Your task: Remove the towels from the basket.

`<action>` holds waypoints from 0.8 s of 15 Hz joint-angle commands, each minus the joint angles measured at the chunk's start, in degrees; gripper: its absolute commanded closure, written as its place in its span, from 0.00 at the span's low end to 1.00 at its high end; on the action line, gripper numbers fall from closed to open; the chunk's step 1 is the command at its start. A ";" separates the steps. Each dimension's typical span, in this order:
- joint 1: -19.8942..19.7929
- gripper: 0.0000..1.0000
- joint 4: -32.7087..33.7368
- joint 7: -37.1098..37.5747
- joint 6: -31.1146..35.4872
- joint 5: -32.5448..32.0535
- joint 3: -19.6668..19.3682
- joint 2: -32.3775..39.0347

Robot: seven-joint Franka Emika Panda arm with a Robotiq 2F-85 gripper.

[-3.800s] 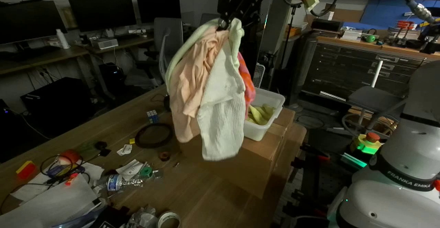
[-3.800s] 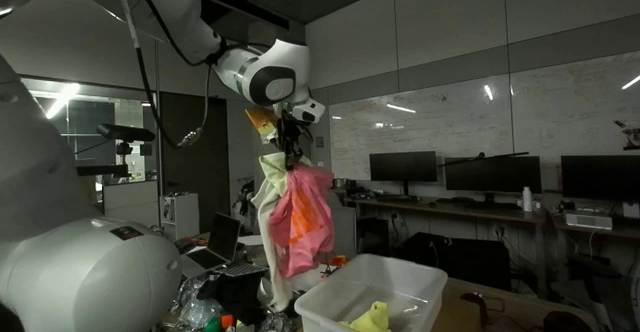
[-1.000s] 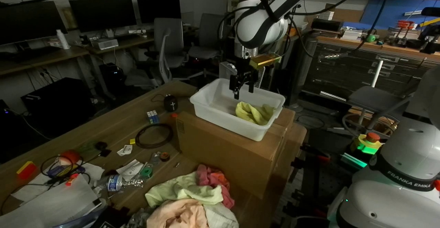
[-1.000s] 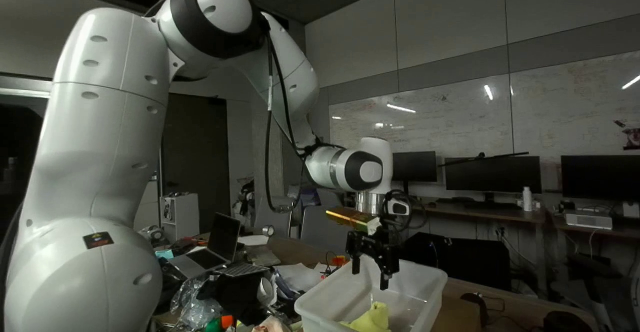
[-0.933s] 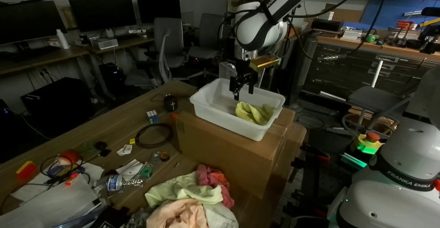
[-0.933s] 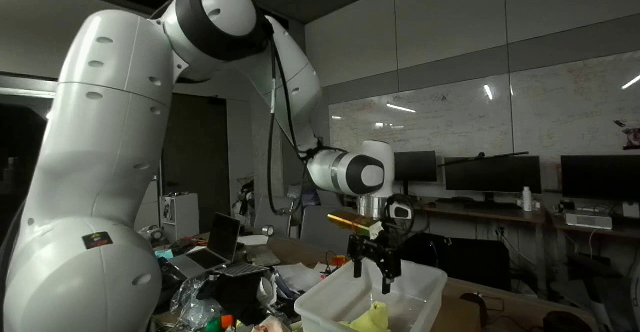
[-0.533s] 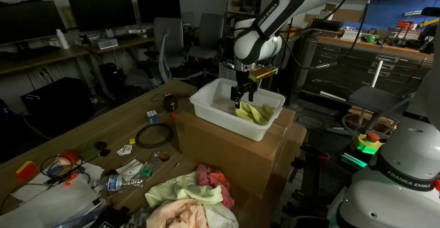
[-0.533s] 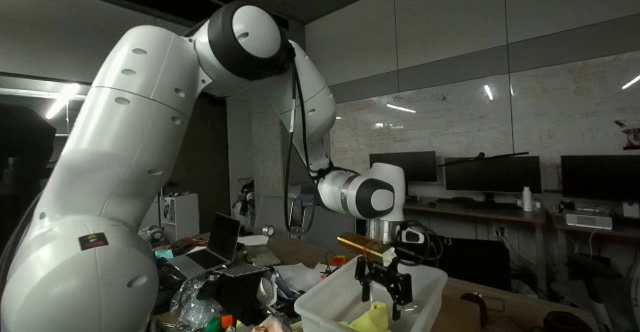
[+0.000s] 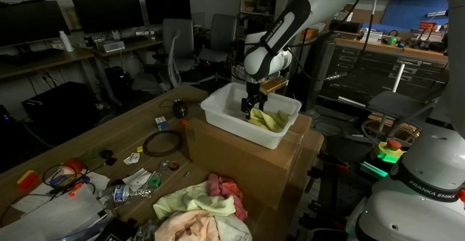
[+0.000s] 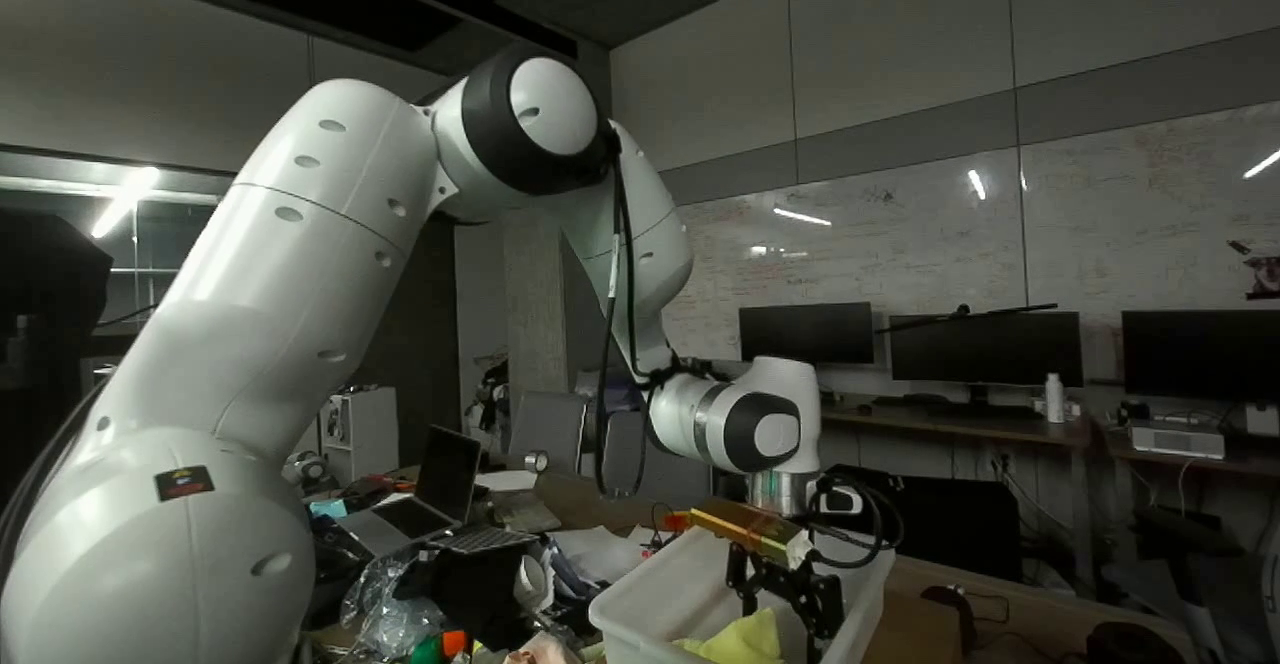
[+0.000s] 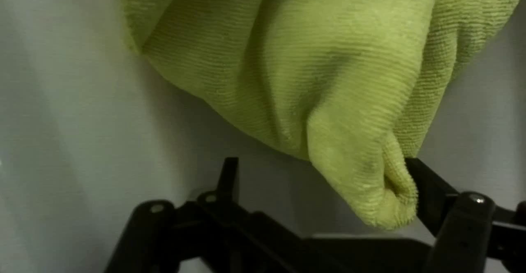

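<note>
Worktop (image 9: 116, 132): in an exterior view, its left part is cluttered, with a pale sheet (image 9: 61, 213), a plastic bottle (image 9: 127, 193) lying on its side and a puzzle cube (image 9: 161, 123) farther back.
Cardboard box (image 9: 236, 157): on the worktop's right side, carrying the basket (image 9: 236, 125).
Basket: its walls stand all round the yellow towel (image 9: 270, 120) and the tips of the tool (image 11: 321, 159).
Heaped towels (image 9: 203, 206): pale green, peach, pink and white, on the worktop at the near side of the box.
Yellow towel: crumpled in the basket's right part; in the wrist view a folded corner lies between the tool's fingers (image 11: 228, 182), close beside the right-hand one. Whether they touch cannot be told.
Tool: fingers spread wide, down inside the basket at the yellow towel's left end.
Tool height: lower than half a second ago; a few seconds back it held up the towels now heaped on the worktop.
</note>
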 commanded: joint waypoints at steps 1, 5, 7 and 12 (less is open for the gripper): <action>-0.11 0.27 1.92 -0.21 1.57 -1.01 -0.23 1.80; -0.28 0.46 2.39 -0.21 1.14 -0.59 -0.03 1.66; -0.21 0.62 2.42 0.01 0.81 -0.63 -0.12 1.19; -0.28 0.99 0.27 0.37 0.43 -0.20 -0.21 -2.04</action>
